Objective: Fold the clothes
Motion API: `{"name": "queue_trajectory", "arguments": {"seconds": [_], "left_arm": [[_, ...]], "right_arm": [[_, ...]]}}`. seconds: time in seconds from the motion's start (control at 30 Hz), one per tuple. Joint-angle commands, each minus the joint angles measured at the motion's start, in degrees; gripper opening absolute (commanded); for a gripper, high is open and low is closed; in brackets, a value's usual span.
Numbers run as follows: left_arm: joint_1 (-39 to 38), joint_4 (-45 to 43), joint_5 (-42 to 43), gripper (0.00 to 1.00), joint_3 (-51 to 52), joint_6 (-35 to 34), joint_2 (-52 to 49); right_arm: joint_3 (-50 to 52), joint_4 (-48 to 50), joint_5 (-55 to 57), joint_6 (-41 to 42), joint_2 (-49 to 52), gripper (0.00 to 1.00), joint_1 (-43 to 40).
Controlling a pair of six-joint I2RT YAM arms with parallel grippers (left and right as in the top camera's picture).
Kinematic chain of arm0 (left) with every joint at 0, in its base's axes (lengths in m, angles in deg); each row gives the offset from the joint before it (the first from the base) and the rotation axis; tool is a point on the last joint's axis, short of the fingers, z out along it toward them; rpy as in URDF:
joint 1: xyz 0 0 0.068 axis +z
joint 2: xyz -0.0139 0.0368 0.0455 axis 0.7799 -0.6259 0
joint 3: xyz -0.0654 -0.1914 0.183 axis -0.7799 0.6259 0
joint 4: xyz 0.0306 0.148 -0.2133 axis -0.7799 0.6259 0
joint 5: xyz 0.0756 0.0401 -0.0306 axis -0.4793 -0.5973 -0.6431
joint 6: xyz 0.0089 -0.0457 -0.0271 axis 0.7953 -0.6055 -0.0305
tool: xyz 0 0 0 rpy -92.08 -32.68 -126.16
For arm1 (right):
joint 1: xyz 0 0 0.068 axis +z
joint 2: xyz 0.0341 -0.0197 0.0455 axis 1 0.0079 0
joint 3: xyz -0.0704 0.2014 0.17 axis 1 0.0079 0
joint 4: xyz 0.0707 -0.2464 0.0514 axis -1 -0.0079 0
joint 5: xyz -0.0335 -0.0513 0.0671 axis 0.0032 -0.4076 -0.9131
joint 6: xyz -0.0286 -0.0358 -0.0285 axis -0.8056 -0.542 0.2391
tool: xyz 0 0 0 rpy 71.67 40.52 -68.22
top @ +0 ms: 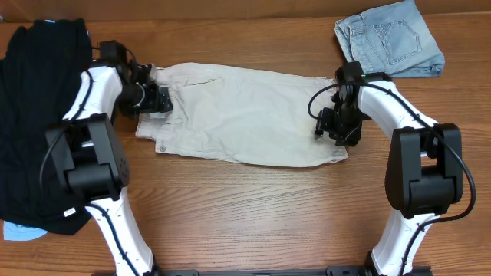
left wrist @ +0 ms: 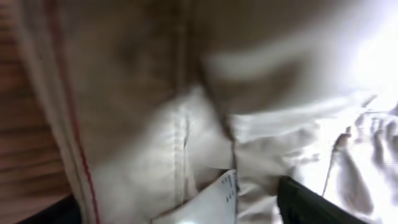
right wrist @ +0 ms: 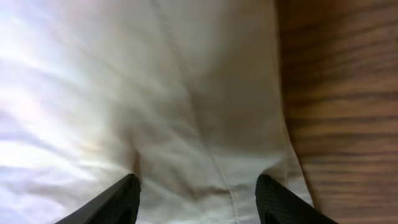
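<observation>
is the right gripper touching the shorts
Cannot tell. Right wrist view shows the right gripper open over the shorts, but neither contact nor gap; overhead hides it.

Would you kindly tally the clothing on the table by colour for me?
Beige shorts: 1
Blue denim garment: 1
Black heap, counted as one since its pieces cannot be told apart: 1
Pale blue piece peeking from under that heap: 1
Total: 4
</observation>
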Motion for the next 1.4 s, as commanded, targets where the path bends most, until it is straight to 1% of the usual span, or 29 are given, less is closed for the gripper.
{"name": "queue_trajectory", "arguments": {"seconds": [0.0,0.07,0.13,0.2,0.23,0.37,0.4,0.5,0.63,0.7,0.77,0.93,1.0,1.07,1.1,1.17,1.3,1.37], "left_arm": [[-4.57,1.09,5.81,0.79,1.79,0.81,-4.59],[-5.79,1.01,5.03,0.76,2.23,0.59,-4.59],[-7.02,0.55,3.15,0.69,3.06,-0.24,-4.57],[-7.85,0.0,1.29,0.55,4.09,-1.66,-4.59],[-8.02,-0.15,0.79,0.44,4.48,-1.99,-4.59],[-8.02,-1.18,0.46,0.1,5.81,-3.58,-4.59],[-8.02,-1.51,0.46,0.04,5.92,-4.0,-4.57],[-8.02,-2.56,0.59,0.04,5.92,-5.97,-4.57],[-7.85,-2.4,3.48,0.04,5.27,-6.21,-4.55],[-7.43,-0.13,3.43,0.04,3.67,-6.21,-4.5],[-6.69,3.63,3.26,0.04,0.76,-5.38,-4.5],[-4.55,14.73,2.84,0.04,-9.7,-2.38,-4.48],[-3.98,18.97,2.8,0.04,-14.25,-1.22,-4.5],[-3.5,23.17,2.78,0.04,-19.04,-0.04,-4.48],[-3.3,25.03,2.75,0.04,-21.35,0.5,-4.48],[-2.95,28.76,1.86,0.04,-26.23,0.9,-4.48],[-2.91,33.55,-1.36,0.04,-32.74,1.4,-4.48],[-2.93,35.65,-2.01,0.04,-35.36,2.82,-4.48]], "right_arm": [[-1.81,2.05,-4.37,-0.44,1.77,0.63,-0.37],[-3.39,1.99,-5.18,-0.48,1.77,0.63,-0.37],[-5.2,1.62,-5.84,-0.48,1.66,0.63,-0.37],[-7.1,0.96,-6.49,-0.76,1.55,0.63,-0.37],[-8.2,0.61,-7.37,-1.77,1.53,0.63,-0.37],[-12.13,-1.46,-9.29,-3.3,1.22,0.63,-0.37],[-13.18,-2.1,-9.68,-3.54,1.05,0.63,-0.37],[-15.54,-3.93,-10.64,-4.96,0.35,0.64,-0.37],[-17.99,-6.4,-10.75,-6.14,-1.29,0.63,-0.37],[-19.04,-7.56,-10.71,-6.34,-2.25,0.64,-0.42],[-19.41,-8.0,-10.69,-6.56,-2.91,0.67,-0.44],[-18.05,-7.02,-8.87,-6.54,-3.02,0.66,-0.42],[-16.61,-4.98,-8.11,-6.51,-2.99,0.57,-0.42],[-14.32,-1.75,-7.93,-6.51,-2.95,0.25,-0.42],[-13.2,-0.35,-7.93,-6.51,-2.95,0.15,-0.42],[-10.71,2.47,-7.96,-6.51,-2.95,0.04,-0.42],[-7.1,5.7,-8.11,-6.51,-2.93,0.04,-0.42],[-5.2,7.17,-8.11,-6.49,-2.93,0.04,-0.42]]}}
